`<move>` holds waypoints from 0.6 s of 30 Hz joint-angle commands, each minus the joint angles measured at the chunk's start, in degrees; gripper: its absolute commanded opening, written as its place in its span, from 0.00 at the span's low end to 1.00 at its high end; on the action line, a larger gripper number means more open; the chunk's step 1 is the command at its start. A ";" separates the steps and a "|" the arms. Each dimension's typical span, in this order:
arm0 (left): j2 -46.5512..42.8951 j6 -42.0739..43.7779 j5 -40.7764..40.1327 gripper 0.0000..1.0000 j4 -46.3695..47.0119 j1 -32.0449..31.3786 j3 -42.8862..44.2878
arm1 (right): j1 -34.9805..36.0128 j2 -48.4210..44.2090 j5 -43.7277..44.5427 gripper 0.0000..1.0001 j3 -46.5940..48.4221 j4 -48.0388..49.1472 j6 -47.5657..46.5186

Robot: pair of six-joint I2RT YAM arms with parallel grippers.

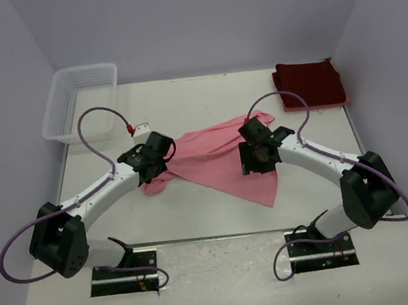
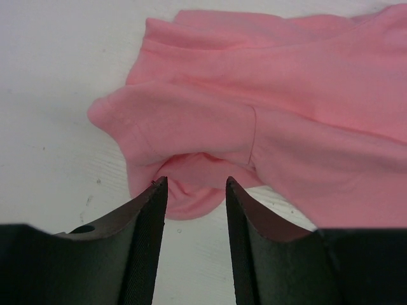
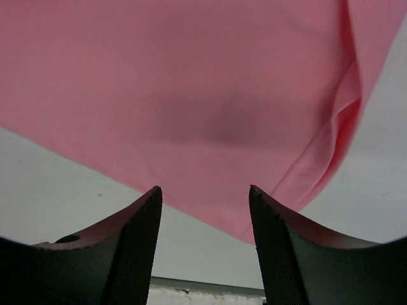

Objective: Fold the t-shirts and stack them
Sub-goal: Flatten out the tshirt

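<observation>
Pink shirt (image 1: 215, 155) lies rumpled on the counter (image 1: 198, 101), unfolded; maroon shirt (image 1: 309, 84) sits folded beyond. Left tool (image 2: 194, 183) and right tool (image 3: 204, 190) gape, empty. Next, probably: grip edges, spread flat.

One light pink t-shirt (image 1: 219, 158) and one dark maroon t-shirt (image 1: 309, 84) are counted, two garments in all. One white lattice basket (image 1: 78, 101) is seen. One desk (image 1: 221, 292) is shown. Two arms are counted, the left arm (image 1: 97, 194) and the right arm (image 1: 320, 157). Two end effectors are counted, the left end effector (image 2: 194, 184) and the right end effector (image 3: 203, 190), and two fingers are seen on each.
</observation>
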 commanded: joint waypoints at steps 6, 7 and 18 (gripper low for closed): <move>-2.23 0.41 1.50 0.42 6.16 -1.25 -0.41 | 1.88 -14.20 4.44 0.60 -14.07 3.14 14.86; -2.32 0.67 1.94 0.42 6.87 -1.33 -0.76 | 1.96 -17.18 5.14 0.60 -15.05 2.61 17.14; -0.74 2.96 5.99 0.41 11.79 -3.00 -3.22 | 1.88 -19.85 4.18 0.61 -25.16 2.95 25.51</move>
